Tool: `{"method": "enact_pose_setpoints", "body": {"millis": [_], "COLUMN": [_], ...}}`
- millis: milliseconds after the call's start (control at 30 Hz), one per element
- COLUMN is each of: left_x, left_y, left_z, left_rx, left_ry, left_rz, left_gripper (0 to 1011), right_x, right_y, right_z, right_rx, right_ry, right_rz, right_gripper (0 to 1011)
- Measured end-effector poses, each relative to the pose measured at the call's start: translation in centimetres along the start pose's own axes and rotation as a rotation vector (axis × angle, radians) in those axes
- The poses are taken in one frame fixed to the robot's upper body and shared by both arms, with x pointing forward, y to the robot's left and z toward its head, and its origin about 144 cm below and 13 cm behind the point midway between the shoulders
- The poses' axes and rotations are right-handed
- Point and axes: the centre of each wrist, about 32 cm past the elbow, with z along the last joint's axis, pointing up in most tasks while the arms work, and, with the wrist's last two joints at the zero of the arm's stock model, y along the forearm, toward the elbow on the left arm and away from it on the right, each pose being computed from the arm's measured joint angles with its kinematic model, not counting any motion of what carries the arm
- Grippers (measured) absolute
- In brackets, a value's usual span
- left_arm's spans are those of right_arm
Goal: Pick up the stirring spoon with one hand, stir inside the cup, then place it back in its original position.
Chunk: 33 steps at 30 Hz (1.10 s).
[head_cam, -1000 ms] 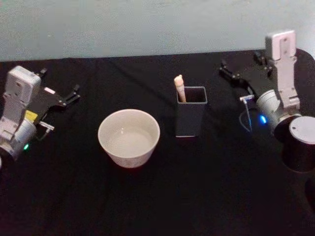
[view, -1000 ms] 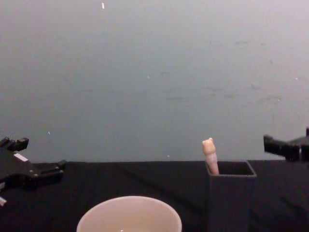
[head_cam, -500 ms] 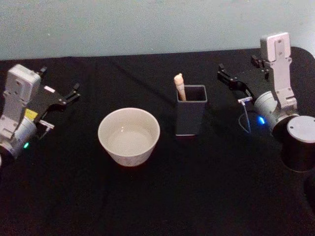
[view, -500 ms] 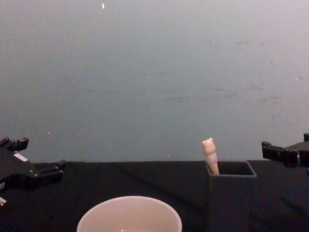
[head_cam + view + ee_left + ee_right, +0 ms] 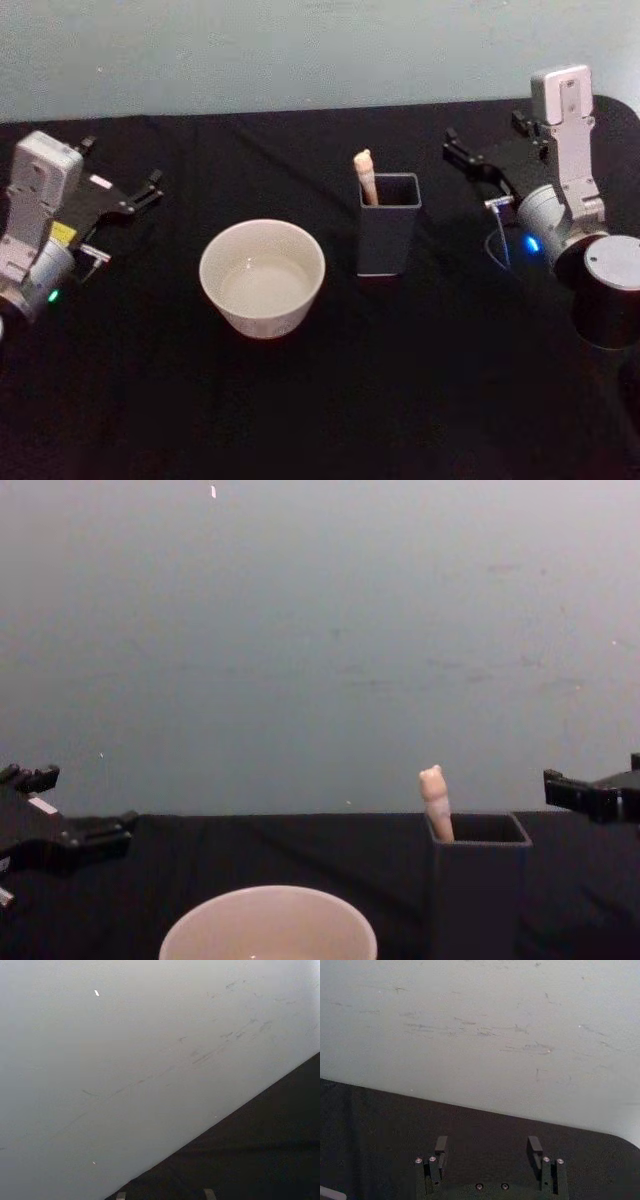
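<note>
The stirring spoon [image 5: 366, 178] stands in the dark grey square holder [image 5: 385, 245], its cream handle leaning against the left inner corner. Its animal-shaped knob [image 5: 431, 778] sticks up above the holder [image 5: 480, 900]; the bowl is hidden inside. The cream-white cup [image 5: 265, 322] sits on the black table just left of the holder, and its rim [image 5: 268, 890] shows low in the chest view. My right gripper [image 5: 485, 135] hovers open to the right of the holder, holding nothing, with its fingers [image 5: 441, 1145] spread wide. My left gripper [image 5: 122, 163] rests open at the far left, well away from the cup.
A black cloth covers the table [image 5: 330, 410], with a pale grey wall behind it. My right arm's dark round base [image 5: 608, 290] stands at the right edge. Open cloth lies in front of the cup and holder.
The right gripper has shifted slightly, a little lower than a second ago. The left arm, spoon, cup and holder have not moved.
</note>
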Motion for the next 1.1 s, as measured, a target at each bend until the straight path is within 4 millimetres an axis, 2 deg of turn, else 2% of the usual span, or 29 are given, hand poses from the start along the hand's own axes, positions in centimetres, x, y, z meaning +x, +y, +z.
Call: {"method": "enact_pose_setpoints", "body": {"millis": [1100], "left_x": [0.00], "left_y": [0.00], "left_z": [0.00], "left_rx": [0.000], "left_ry": [0.000], "left_rz": [0.000], "left_gripper": [1001], "right_x": [0.00], "right_y": [-0.01], "right_z": [0.05], "right_rx": [0.003], "right_ry": [0.002], "right_rz": [-0.001], "right_gripper": [1002]}}
